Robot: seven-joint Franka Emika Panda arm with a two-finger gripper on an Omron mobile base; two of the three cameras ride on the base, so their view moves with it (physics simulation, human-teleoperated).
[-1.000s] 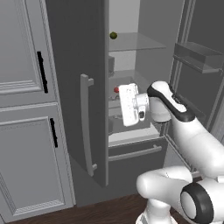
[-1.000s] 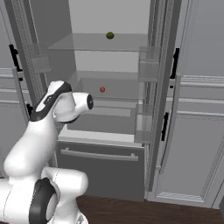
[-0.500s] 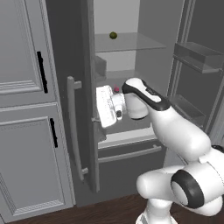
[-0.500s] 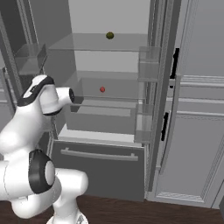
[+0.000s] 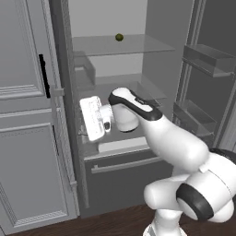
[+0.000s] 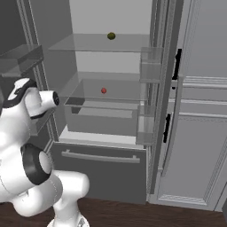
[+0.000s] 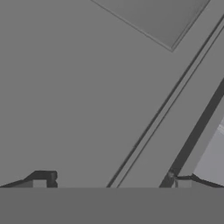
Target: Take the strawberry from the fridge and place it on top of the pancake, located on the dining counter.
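Observation:
The fridge (image 5: pixel 124 171) stands with both doors swung out and its pale interior on show. A tiny red strawberry (image 6: pixel 103 90) rests on the middle glass shelf; my arm hides it in the left base view. My gripper (image 5: pixel 85 120) is at the fridge's left side, pointing at the inner face of the left door (image 5: pixel 64 97), well left of the strawberry. In the hand view the gripper (image 7: pixel 111 182) is open, fingertips (image 7: pixel 41 180) far apart, with flat grey door panel close in front. The pancake and the dining counter are out of view.
A small olive-green fruit (image 6: pixel 111 36) lies on the top glass shelf. The right door (image 6: pixel 170 102) hangs open with clear bins (image 6: pixel 150 66). Light grey cabinets with black handles (image 5: pixel 43 76) flank the fridge. A closed drawer (image 6: pixel 102 162) sits below the shelves.
My arm has swung left from the fridge's middle to its left edge. The left door has turned further outward with the hand against it.

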